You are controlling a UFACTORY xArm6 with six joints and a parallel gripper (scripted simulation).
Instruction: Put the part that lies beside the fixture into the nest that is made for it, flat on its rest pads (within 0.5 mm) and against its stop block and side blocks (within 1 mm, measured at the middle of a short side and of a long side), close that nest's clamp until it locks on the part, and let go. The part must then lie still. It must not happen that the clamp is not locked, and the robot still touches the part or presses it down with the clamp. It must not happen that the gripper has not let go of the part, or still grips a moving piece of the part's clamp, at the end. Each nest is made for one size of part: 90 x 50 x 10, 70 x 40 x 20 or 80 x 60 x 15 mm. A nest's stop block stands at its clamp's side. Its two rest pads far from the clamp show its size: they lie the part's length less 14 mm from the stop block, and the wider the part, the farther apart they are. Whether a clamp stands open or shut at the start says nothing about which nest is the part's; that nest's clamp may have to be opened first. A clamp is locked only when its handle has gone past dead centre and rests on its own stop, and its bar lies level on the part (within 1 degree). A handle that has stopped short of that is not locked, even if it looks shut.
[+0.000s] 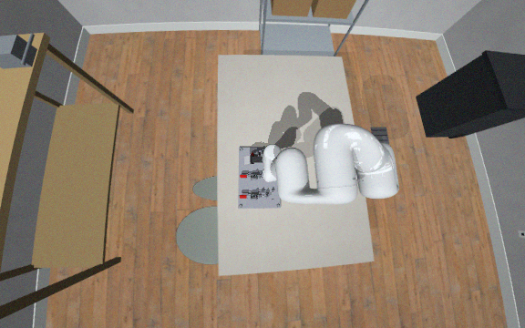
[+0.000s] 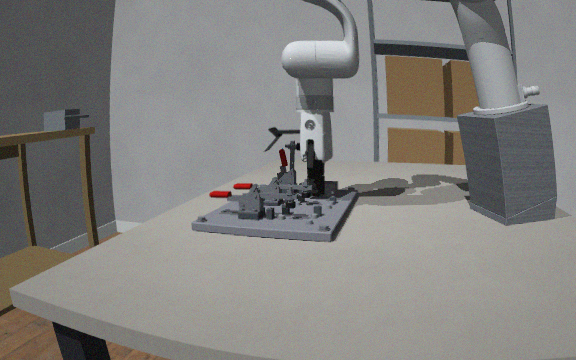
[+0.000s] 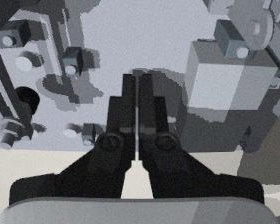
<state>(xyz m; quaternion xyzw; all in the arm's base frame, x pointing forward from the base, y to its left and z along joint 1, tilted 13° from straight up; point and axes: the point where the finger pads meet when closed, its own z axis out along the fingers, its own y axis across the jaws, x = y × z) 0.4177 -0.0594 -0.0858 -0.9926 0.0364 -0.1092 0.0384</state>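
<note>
On the near half of the bench (image 2: pixel 368 280) stands the fixture (image 2: pixel 328 231), a grey plate carrying three nests in a row, each with its own toggle clamp. The two nearer clamps have their red handles (image 2: pixel 220 194) (image 2: pixel 242 186) lying low and roughly level, which suggests that they are shut; whether either has passed dead centre cannot be judged at this size. At the far nest the third handle (image 2: pixel 283 157) stands nearly upright, so that clamp appears open, presumably to leave the nest free from above. The claw (image 2: pixel 316 190) hangs vertically over this far nest, just beside the raised handle. In the wrist view the claw (image 3: pixel 136 79) is closed on nothing, its two fingers pressed together with only a hairline between them; held so, they form a single narrow probe, better suited to nudging a block or pushing a handle than to grasping. Just to the right of the fingers lies a pale block (image 3: pixel 220 90), probably the part, which seems to sit inside the far nest, close to the clamp's hardware; nothing that reads as the part shows on the bench beside the fixture. Whether the block lies flat on its pads and against its stops cannot be told. By this reading, placing is done and seating or clamping is in hand. Farther back the arm rises from its pedestal (image 2: pixel 528 200), set to one side so that the arm reaches the fixture from above. Behind it stands a rack (image 2: pixel 371 75).
</note>
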